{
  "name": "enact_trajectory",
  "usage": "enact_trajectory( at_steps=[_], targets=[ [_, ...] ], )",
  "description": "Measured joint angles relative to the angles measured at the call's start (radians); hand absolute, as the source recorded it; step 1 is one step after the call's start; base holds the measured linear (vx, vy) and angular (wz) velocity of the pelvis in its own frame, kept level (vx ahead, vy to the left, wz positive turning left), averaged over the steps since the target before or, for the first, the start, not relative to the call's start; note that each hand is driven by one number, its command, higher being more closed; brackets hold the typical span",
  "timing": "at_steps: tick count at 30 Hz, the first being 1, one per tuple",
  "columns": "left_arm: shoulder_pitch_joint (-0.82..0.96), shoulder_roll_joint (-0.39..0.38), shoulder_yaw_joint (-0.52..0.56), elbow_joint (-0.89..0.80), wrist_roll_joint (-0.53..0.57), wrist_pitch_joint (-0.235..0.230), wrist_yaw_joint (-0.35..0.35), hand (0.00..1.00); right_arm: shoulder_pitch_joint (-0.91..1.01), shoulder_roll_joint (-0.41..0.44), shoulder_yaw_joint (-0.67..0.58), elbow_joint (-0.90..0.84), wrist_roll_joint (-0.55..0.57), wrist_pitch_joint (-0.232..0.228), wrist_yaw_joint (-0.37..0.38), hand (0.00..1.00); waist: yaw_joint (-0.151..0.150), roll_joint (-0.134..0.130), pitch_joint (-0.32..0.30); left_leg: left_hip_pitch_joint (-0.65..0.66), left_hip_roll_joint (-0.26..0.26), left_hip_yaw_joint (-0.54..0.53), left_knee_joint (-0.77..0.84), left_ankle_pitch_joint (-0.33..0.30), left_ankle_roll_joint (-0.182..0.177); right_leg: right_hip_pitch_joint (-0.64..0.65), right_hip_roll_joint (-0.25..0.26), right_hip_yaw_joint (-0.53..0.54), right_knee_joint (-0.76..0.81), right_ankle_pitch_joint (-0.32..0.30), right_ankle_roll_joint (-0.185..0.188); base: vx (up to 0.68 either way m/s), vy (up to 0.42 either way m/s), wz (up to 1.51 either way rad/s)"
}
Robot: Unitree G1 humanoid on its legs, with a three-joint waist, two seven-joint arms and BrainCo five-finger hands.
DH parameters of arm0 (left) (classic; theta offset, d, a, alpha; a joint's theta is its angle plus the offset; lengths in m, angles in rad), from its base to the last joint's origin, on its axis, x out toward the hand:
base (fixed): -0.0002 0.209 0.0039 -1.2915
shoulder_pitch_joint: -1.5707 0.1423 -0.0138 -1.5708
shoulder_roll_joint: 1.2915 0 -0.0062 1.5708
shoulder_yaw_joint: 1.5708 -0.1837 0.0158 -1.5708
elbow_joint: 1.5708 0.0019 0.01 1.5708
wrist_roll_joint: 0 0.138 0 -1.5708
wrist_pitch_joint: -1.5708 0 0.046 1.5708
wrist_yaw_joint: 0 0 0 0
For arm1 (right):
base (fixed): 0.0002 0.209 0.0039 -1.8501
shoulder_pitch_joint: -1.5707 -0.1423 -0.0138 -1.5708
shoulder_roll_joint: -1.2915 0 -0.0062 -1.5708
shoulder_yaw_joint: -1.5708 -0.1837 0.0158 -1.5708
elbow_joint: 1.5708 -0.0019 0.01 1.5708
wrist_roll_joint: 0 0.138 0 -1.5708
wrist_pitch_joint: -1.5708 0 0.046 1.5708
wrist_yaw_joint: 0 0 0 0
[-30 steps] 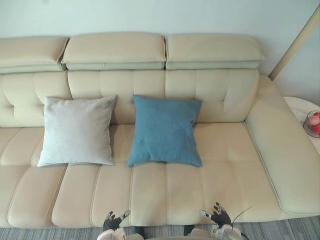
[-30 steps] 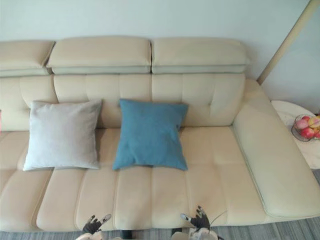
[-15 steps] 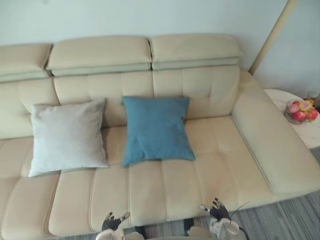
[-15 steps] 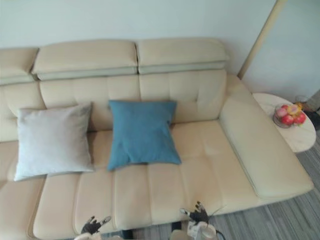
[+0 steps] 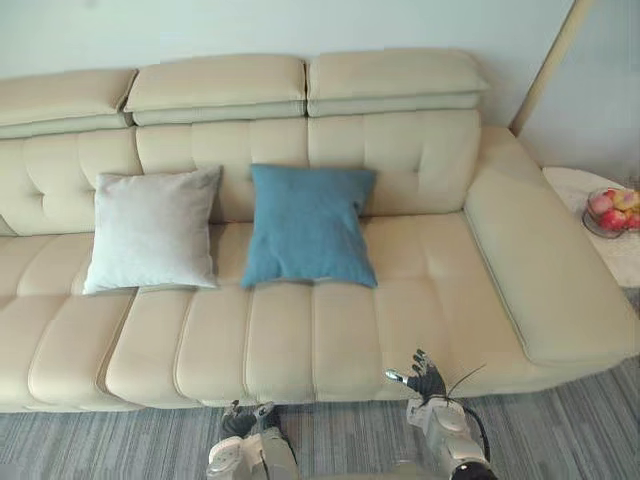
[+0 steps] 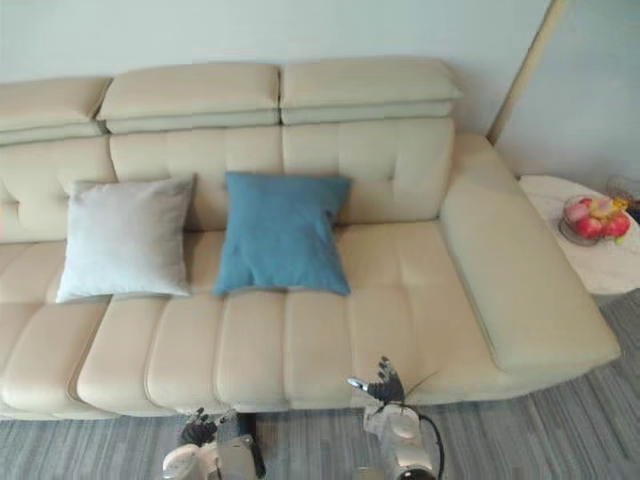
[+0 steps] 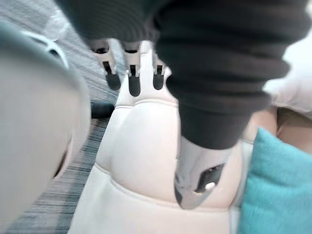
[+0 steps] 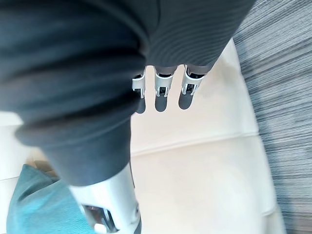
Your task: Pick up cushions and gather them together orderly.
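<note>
A light grey cushion (image 5: pixel 153 230) leans against the back of the cream sofa (image 5: pixel 330 340), left of centre. A blue cushion (image 5: pixel 308 225) leans beside it to the right, with a small gap between the two. Both hands hang low in front of the sofa's front edge, far from the cushions. My left hand (image 5: pixel 243 421) has relaxed fingers (image 7: pixel 132 78) and holds nothing. My right hand (image 5: pixel 420 375) is open too, its fingers (image 8: pixel 162 92) straight over the seat. A corner of the blue cushion (image 7: pixel 273 190) shows past the left thumb.
The sofa's wide right armrest (image 5: pixel 545 270) slopes towards the front. A round white side table (image 5: pixel 600 215) with a bowl of fruit (image 5: pixel 612 208) stands at the far right. Grey striped carpet (image 5: pixel 560 420) lies in front of the sofa.
The camera has pulled back and tilted, so more carpet shows before the sofa. The cushions lie as before. Both hands stay low and empty.
</note>
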Motion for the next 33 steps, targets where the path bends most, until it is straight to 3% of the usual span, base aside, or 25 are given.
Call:
enact_trajectory(
  at_steps=[1, 3, 6, 7, 8, 10, 13, 17, 23, 33],
  targets=[
    [-0.001, 0.002, 0.001, 0.003, 0.0, 0.002, 0.0, 0.0, 0.002, -0.001, -0.003, 0.005, 0.0, 0.0, 0.0, 0.0, -0.004, 0.0, 0.0, -0.006, -0.008, -0.019, 0.045, -0.036, 0.013, -0.006, -0.003, -0.002, -0.004, 0.007, -0.002, -0.29, -0.072, -0.07],
    [-0.002, 0.007, 0.001, 0.002, -0.007, 0.002, -0.004, 0.0, 0.04, -0.001, -0.037, 0.031, 0.001, 0.001, 0.005, 0.0, -0.008, -0.022, 0.005, 0.002, -0.035, -0.068, 0.274, -0.193, 0.033, -0.012, -0.021, 0.001, -0.038, 0.051, 0.001, -0.3, 0.01, 0.02],
    [0.0, 0.013, 0.003, 0.014, -0.009, 0.006, -0.009, 0.0, 0.056, -0.008, -0.052, 0.095, 0.0, 0.004, 0.013, 0.0, -0.013, -0.023, 0.001, 0.076, -0.046, -0.091, 0.346, -0.308, 0.024, -0.014, -0.019, 0.007, -0.097, 0.098, 0.013, -0.17, 0.129, -0.01],
    [0.0, 0.012, 0.003, 0.028, -0.009, 0.007, -0.013, 0.0, 0.065, -0.009, -0.072, 0.127, 0.0, 0.006, 0.017, 0.0, -0.017, -0.015, -0.007, 0.129, -0.063, -0.094, 0.266, -0.337, 0.012, -0.019, -0.016, 0.019, -0.119, 0.121, 0.032, -0.11, 0.182, -0.03],
    [0.001, 0.01, 0.002, 0.033, -0.009, 0.008, -0.015, 0.0, 0.063, -0.013, -0.077, 0.143, 0.0, 0.01, 0.019, 0.0, -0.019, -0.011, -0.014, 0.146, -0.072, -0.093, 0.219, -0.34, 0.011, -0.02, -0.015, 0.027, -0.129, 0.133, 0.042, -0.06, 0.184, -0.01],
    [0.021, 0.04, -0.005, 0.049, -0.006, 0.012, -0.024, 0.0, 0.084, 0.01, -0.087, 0.18, -0.001, 0.027, 0.043, 0.0, -0.031, -0.041, -0.044, 0.199, -0.134, -0.074, 0.015, -0.28, 0.025, -0.011, -0.026, 0.048, -0.254, 0.228, 0.072, -0.04, 0.175, -0.05],
    [0.03, 0.058, -0.024, 0.062, 0.013, 0.027, -0.029, 0.0, 0.092, 0.009, -0.113, 0.199, -0.003, 0.029, 0.048, 0.0, -0.052, -0.051, -0.055, 0.215, -0.174, -0.08, -0.031, -0.248, 0.051, 0.031, -0.051, 0.044, -0.343, 0.289, 0.094, -0.03, 0.129, 0.09],
    [0.043, 0.074, -0.049, 0.095, 0.033, 0.031, -0.04, 0.0, 0.106, 0.009, -0.124, 0.221, -0.009, 0.029, 0.053, 0.0, -0.057, -0.051, -0.077, 0.239, -0.202, -0.091, -0.077, -0.222, 0.063, 0.042, -0.059, 0.045, -0.36, 0.298, 0.092, -0.06, 0.062, 0.13],
    [0.05, 0.07, -0.049, 0.114, 0.054, 0.031, -0.052, 0.0, 0.101, -0.007, -0.152, 0.258, -0.042, 0.031, 0.054, 0.0, -0.06, -0.036, -0.094, 0.275, -0.204, -0.113, -0.174, -0.162, 0.058, 0.042, -0.05, 0.035, -0.368, 0.3, 0.087, -0.04, -0.03, 0.08],
    [0.036, 0.076, -0.041, 0.137, 0.091, 0.032, -0.057, 0.0, 0.082, -0.016, -0.182, 0.289, -0.079, 0.035, 0.055, 0.0, -0.066, -0.038, -0.083, 0.329, -0.201, -0.133, -0.227, -0.157, 0.057, 0.089, -0.035, 0.045, -0.395, 0.302, 0.08, 0.0, -0.004, 0.0]
  ],
)
